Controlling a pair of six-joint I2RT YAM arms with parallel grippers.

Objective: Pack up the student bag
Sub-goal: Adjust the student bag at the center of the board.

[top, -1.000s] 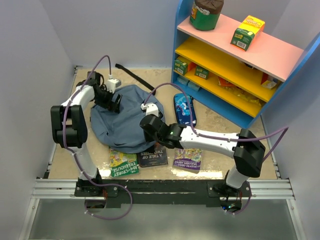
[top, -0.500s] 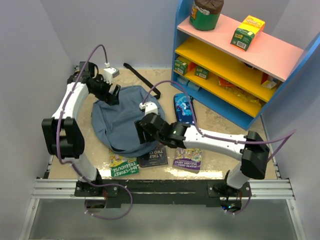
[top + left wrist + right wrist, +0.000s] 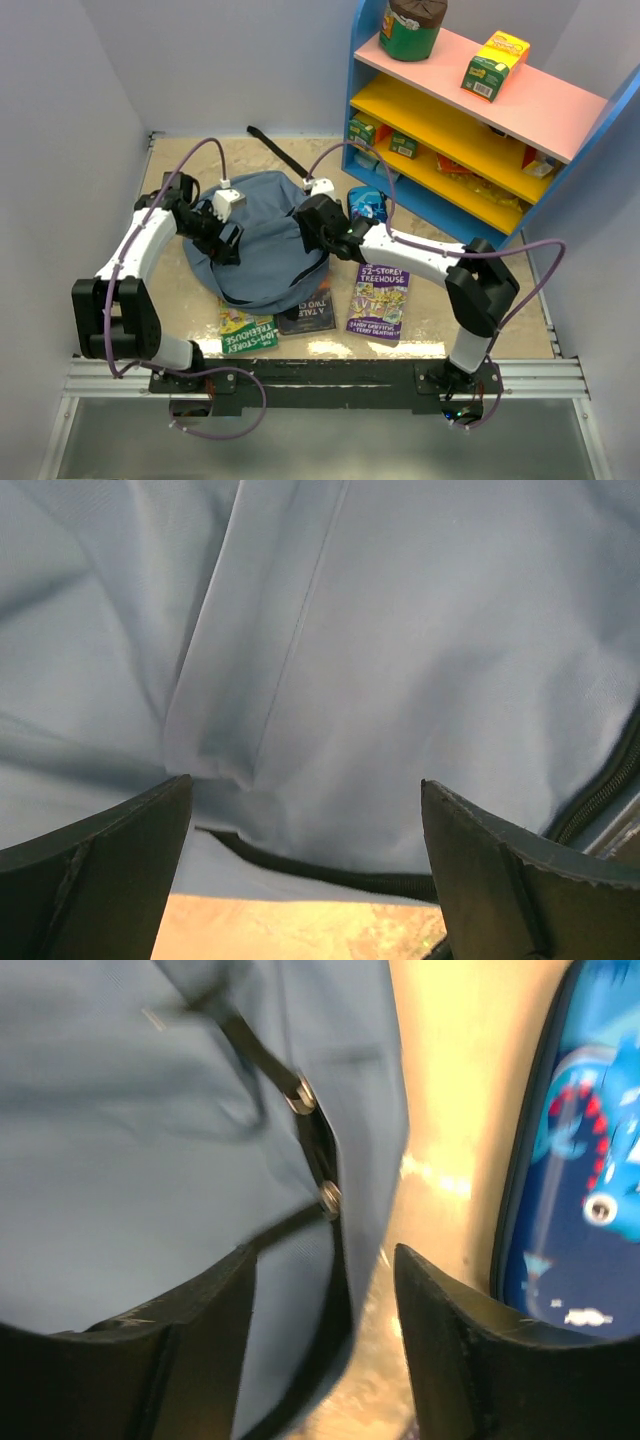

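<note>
The student bag is a slate-blue backpack lying flat in the middle of the table. My left gripper hovers over its left part, jaws wide open; the left wrist view shows creased fabric and a black zipper edge between the fingers. My right gripper is at the bag's right side, open, with the bag's zippered edge and two metal pulls between its fingers but not pinched. Three books lie at the bag's front: a green one, a dark one and a purple one.
A dark-blue printed pencil case lies just right of the right gripper, also seen as the pencil case in the wrist view. A black strap trails behind the bag. A colourful shelf with boxes stands at the back right.
My right gripper opened and moved from the bag's front edge back to its right side, uncovering the purple book. My left gripper rose a little and moved towards the front over the bag's left part.
</note>
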